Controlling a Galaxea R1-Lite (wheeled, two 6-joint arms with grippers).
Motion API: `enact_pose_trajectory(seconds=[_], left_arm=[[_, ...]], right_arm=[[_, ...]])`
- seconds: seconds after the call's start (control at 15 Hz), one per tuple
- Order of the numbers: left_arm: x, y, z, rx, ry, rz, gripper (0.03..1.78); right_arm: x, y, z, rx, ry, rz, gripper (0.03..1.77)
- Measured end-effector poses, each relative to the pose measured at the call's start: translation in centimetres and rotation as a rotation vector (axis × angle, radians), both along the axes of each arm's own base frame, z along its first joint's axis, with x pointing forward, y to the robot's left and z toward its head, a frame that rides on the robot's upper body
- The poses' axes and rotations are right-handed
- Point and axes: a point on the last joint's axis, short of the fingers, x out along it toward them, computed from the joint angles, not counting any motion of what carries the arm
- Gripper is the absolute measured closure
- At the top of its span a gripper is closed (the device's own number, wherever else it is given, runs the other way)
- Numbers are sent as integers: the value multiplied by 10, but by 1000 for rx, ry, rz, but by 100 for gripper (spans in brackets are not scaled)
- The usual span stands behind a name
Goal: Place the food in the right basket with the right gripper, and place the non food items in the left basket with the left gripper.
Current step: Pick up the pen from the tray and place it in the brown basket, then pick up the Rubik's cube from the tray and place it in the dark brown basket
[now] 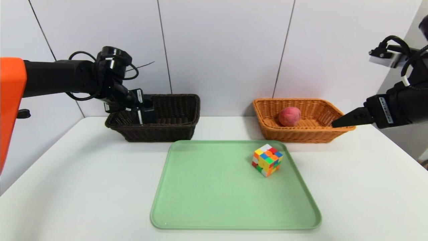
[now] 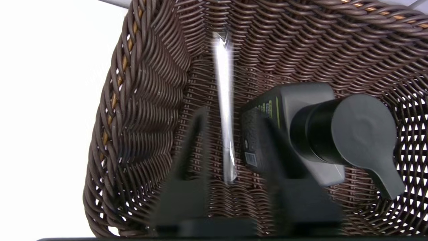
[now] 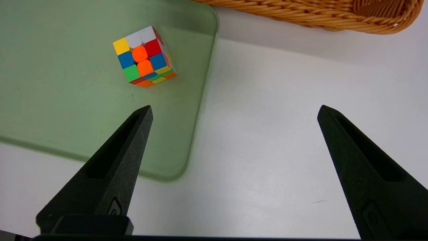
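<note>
On tray (image 1: 234,187): 1 cube (image 1: 267,160); left basket (image 1: 160,132): apparently 1 pen (image 2: 224,90)

Bright, even light fills the head view, washing the counter (image 1: 100,187) and wall (image 1: 224,50) nearly white; a soft grey shadow spreads over the counter's left side, and faint darker patches lie on the wall beside the orange basket (image 1: 301,134). In the left wrist view, the pen (image 2: 224,83) glares white with smeared edges, the left end effector (image 2: 232,117) is badly blurred, and the counter beyond the dark basket (image 2: 110,110) is blown out to plain white. The right wrist view is crisp, with a soft shadow below the orange basket and a pale sheen on the counter
</note>
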Motion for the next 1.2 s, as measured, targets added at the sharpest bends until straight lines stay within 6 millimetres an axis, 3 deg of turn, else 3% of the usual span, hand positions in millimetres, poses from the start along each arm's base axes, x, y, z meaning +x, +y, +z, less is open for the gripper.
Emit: enact_pose_trajectory(seconds=[0.33,0.6,0.87,1.2], left_arm=[[-4,1,7,-1,-14,-1,68],[-33,-4,46,-1,-91,-30,45],[-96,-13,77,82,-92,-142,31],[-185,-20,68,141,-62,-280,22]], right_arm=[[0,1,-1,0,3,2,10],[-3,0,1,5,-2,-3,10],[-20,-2,-1,6,4,3,10],[-35,-3,-43,17,15,25,10]])
